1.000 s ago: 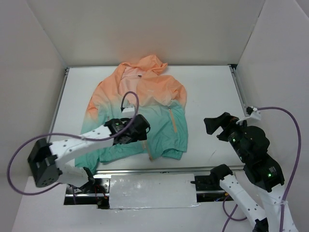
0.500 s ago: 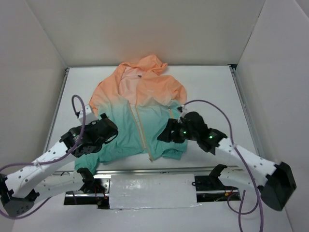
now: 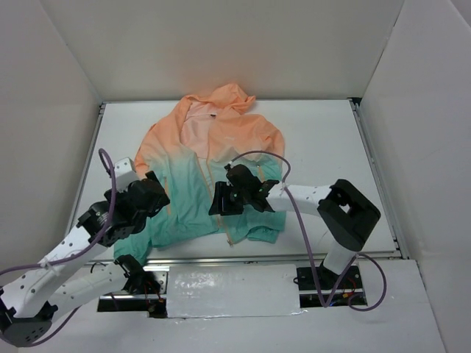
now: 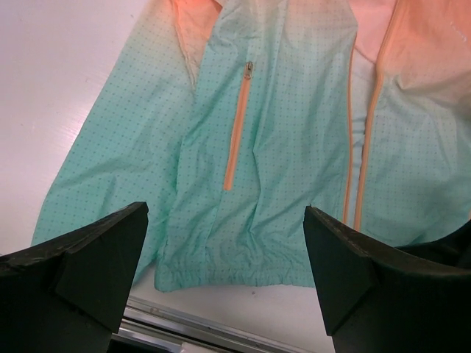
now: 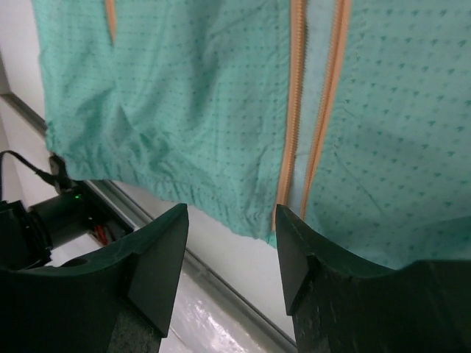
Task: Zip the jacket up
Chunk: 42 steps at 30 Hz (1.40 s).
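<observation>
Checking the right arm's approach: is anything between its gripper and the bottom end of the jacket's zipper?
Nothing visible. The right gripper hangs with jaws apart over the hem of the jacket, and the bottom end of the zipper lies uncovered just below it.

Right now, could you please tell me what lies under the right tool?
The jacket's teal lower front, its orange front zipper tracks apart down to the hem. Its right finger covers the fabric by the zipper, its left the table and rail; no slider shows.

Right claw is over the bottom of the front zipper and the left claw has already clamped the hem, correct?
No. The left claw stands wide open above the jacket, gripping nothing; the left wrist view shows it. The right claw is indeed over the bottom of the front zipper.
</observation>
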Tool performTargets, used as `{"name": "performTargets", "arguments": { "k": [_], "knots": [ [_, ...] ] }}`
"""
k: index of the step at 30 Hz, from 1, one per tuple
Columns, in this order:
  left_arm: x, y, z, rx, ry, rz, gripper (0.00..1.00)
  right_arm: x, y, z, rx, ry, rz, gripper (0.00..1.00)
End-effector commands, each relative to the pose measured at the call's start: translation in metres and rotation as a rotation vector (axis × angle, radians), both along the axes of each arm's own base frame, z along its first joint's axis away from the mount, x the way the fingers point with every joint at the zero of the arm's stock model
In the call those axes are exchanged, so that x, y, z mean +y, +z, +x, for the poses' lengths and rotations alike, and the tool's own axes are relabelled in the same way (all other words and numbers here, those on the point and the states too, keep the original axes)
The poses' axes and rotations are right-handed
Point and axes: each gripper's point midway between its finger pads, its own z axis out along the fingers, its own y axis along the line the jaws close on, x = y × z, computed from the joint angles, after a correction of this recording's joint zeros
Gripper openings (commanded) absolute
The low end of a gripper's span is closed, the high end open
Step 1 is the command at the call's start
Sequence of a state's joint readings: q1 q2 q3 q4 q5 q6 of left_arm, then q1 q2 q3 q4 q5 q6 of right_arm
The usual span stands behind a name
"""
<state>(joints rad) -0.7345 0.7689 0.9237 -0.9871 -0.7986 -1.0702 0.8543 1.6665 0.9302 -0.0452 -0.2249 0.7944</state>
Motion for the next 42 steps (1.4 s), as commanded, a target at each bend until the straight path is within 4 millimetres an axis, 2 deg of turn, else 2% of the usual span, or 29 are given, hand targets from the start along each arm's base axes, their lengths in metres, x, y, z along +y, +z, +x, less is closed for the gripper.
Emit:
{"name": "performTargets", "arguments": {
  "k": [1,4,9,15,21,23,24,27,34,36,38,42],
  "knots": [
    [-0.011,0.001,0.007,0.017,-0.042,0.018,0.99,0.016,0.007,0.009,-0.038,0.003,0.045,0.58],
    [-0.019,-0.005,0.010,0.037,-0.074,0.027,0.99,0.019,-0.007,0.007,-0.007,0.016,0.035,0.58],
    [-0.023,-0.004,0.012,0.038,-0.088,0.028,0.99,0.018,-0.030,0.004,0.038,0.021,0.003,0.57],
    [-0.024,-0.003,0.012,0.020,-0.104,0.012,0.99,0.019,-0.045,-0.002,0.082,0.028,-0.008,0.56],
    [-0.025,-0.002,0.013,0.018,-0.109,0.010,0.99,0.016,-0.054,-0.005,0.106,0.014,-0.018,0.42],
    [-0.027,-0.002,0.013,0.019,-0.115,0.008,0.99,0.015,-0.052,-0.004,0.099,0.001,-0.018,0.32],
    [-0.027,-0.003,0.013,0.023,-0.118,0.012,1.00,0.014,-0.051,-0.002,0.091,-0.006,-0.022,0.20],
    [-0.028,-0.004,0.013,0.027,-0.124,0.012,0.99,0.014,-0.045,0.002,0.077,-0.020,-0.020,0.00],
    [-0.031,-0.006,0.012,0.032,-0.143,0.007,0.99,0.016,-0.024,0.003,0.038,-0.022,0.028,0.00],
    [-0.037,-0.007,0.012,0.034,-0.181,0.002,0.99,0.018,-0.010,0.004,0.017,-0.019,0.064,0.00],
    [-0.047,-0.009,0.012,0.043,-0.233,-0.014,0.99,0.019,-0.003,0.000,0.013,-0.007,0.083,0.00],
    [-0.083,-0.031,0.006,0.110,-0.345,-0.146,0.99,0.020,0.019,0.001,-0.024,-0.018,0.098,0.00]
  ]
}}
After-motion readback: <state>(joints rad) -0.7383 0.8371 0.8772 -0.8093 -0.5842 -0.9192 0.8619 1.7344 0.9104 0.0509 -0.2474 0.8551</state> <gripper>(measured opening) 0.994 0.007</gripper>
